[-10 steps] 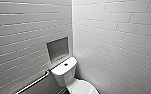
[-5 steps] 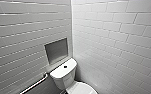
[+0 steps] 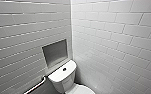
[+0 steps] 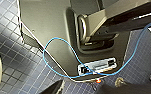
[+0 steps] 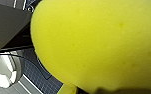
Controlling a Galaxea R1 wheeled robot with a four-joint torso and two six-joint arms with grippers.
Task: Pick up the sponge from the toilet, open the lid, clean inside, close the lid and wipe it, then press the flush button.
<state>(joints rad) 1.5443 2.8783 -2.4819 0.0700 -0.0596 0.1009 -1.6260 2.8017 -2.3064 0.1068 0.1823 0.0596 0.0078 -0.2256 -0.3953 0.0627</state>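
The white toilet (image 3: 62, 77) stands low in the head view, in the corner of the tiled room. Its boxy tank carries the small dark flush button (image 3: 64, 69) on its flat top. Just the rear end of the lid (image 3: 82, 89) shows at the picture's lower edge, lying down. The bright yellow sponge (image 5: 98, 42) sits very close to the camera in the right wrist view, with my right gripper shut on it. In the left wrist view I see my own base over the floor; the left gripper is open and holds nothing.
A recessed grey niche (image 3: 55, 52) is set in the wall above the tank. A white grab rail (image 3: 37, 86) runs along the left wall beside the toilet. White tiled walls meet behind it. Blue mosaic floor (image 4: 16, 72) lies under my base and a loose blue cable (image 4: 61, 57) hangs over the base.
The head camera has shifted a little, so the toilet sits slightly lower and further left in the picture. Nothing in the scene itself has moved.
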